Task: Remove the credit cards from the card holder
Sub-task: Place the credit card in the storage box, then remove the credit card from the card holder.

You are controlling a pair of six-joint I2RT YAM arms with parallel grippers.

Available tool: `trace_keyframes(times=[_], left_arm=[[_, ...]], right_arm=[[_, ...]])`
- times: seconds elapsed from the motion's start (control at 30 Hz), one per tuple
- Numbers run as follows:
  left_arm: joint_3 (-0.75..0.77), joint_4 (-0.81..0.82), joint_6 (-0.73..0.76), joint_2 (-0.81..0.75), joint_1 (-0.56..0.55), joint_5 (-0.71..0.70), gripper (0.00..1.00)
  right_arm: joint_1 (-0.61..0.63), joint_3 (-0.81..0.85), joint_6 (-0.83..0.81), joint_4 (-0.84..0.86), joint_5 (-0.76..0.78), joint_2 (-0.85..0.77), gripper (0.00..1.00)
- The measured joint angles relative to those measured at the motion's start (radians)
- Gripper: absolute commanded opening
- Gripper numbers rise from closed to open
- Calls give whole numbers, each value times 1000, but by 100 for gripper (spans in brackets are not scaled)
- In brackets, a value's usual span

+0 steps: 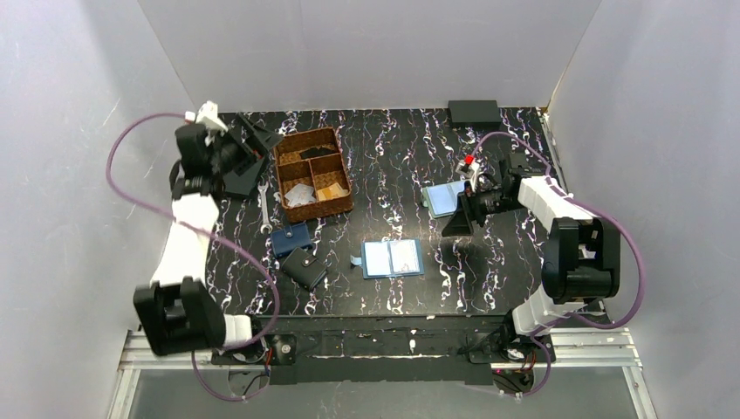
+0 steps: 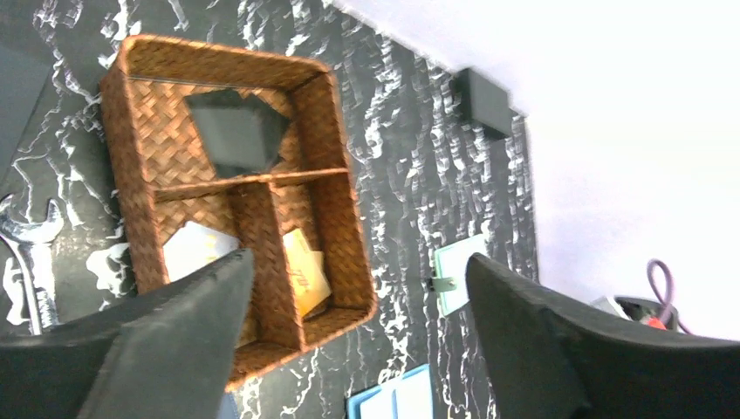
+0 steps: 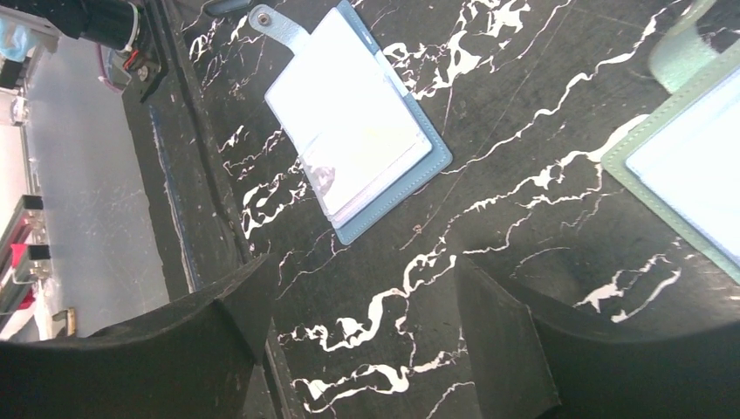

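Lying open: card holder [image 1: 392, 258], print unreadable | left end effector [image 2: 359, 262] released beside basket [image 2: 113, 113] | right end effector [image 3: 362, 271] released

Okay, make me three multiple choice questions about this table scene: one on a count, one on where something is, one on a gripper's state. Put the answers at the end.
1. How many compartments does the wicker basket have?
A two; B four; C three.

2. Where is the open blue card holder?
A flat on the table between the arms; B inside the wicker basket; C lifted off the table.

3. How is the left gripper?
A shut on the card holder; B open, nothing between its fingers; C shut on the basket's rim.

Answers:
1 C, the left wrist view shows one long section and two small ones.
2 A, the top view shows it spread open on the dark marbled surface.
3 B, its fingers stand wide apart and hold nothing.
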Motion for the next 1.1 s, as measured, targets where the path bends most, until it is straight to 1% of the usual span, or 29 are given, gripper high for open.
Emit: trace_keyframes(times=[0.07,0.1,0.2,0.37,0.53,0.63,0.73,0.83,0.9,0.97,1.1], left_arm=[[-165,81,-66,-172,16,3,98],[-220,103,-94,-229,28,10,98],[-349,151,-166,-328,70,69,98],[-515,163,-235,-423,86,213,98],[-635,134,-250,-656,81,326,98],[-679,137,-265,-774,57,354,98],[-720,117,-276,-851,-10,360,98],[-756,75,-280,-903,-142,312,98],[-782,43,-284,-932,-262,260,98],[-796,27,-288,-937,-352,214,98],[-804,6,-287,-913,-486,122,98]], right_arm=[[-16,7,-29,-18,-3,0,82],[-23,9,-42,-25,-5,0,82],[-42,13,-86,-50,-6,-3,82],[-84,13,-151,-82,-8,-28,82],[-122,13,-217,-110,-29,-79,83],[-135,12,-243,-121,-41,-97,83],[-142,6,-272,-129,-52,-106,83],[-143,-14,-306,-143,-60,-117,83],[-143,-34,-322,-150,-60,-130,83],[-143,-46,-332,-150,-61,-143,83],[-143,-52,-349,-147,-66,-158,83]])
